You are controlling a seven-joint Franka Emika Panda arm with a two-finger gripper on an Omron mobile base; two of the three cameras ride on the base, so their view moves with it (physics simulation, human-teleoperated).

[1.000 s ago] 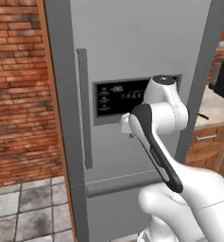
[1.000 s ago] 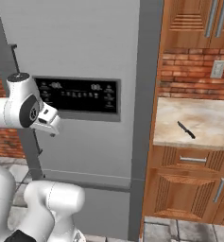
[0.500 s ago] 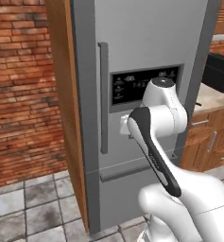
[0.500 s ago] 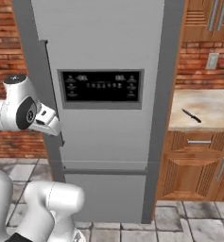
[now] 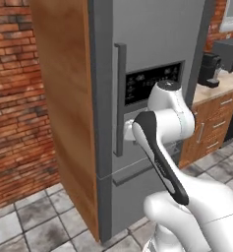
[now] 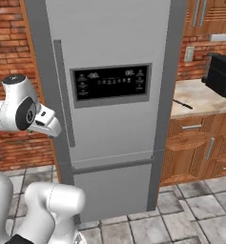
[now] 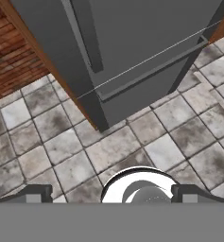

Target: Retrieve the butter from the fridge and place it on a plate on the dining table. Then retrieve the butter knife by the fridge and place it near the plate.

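Note:
The tall grey fridge (image 5: 152, 39) (image 6: 109, 128) stands shut in front of me, with its long vertical handle (image 5: 119, 98) (image 6: 64, 90) and black display panel (image 6: 110, 83). The butter is hidden behind the closed door. A slim butter knife (image 6: 182, 104) lies on the beige counter right of the fridge. My gripper (image 7: 112, 194) is open and holds nothing. It hangs beside the handle at about the height of its lower half, pointing down at the fridge's base and the floor. The plate and the dining table are out of view.
A wooden side panel (image 5: 64, 108) and a brick wall (image 5: 14, 98) flank the fridge on the left. Wooden drawer cabinets (image 6: 195, 147) with a black coffee machine (image 6: 221, 74) on top stand to the right. Grey floor tiles (image 7: 52, 142) lie below.
Both base views have swung with the base, so the fridge now shows more from its left side. The arm keeps its pose and the gripper stays open.

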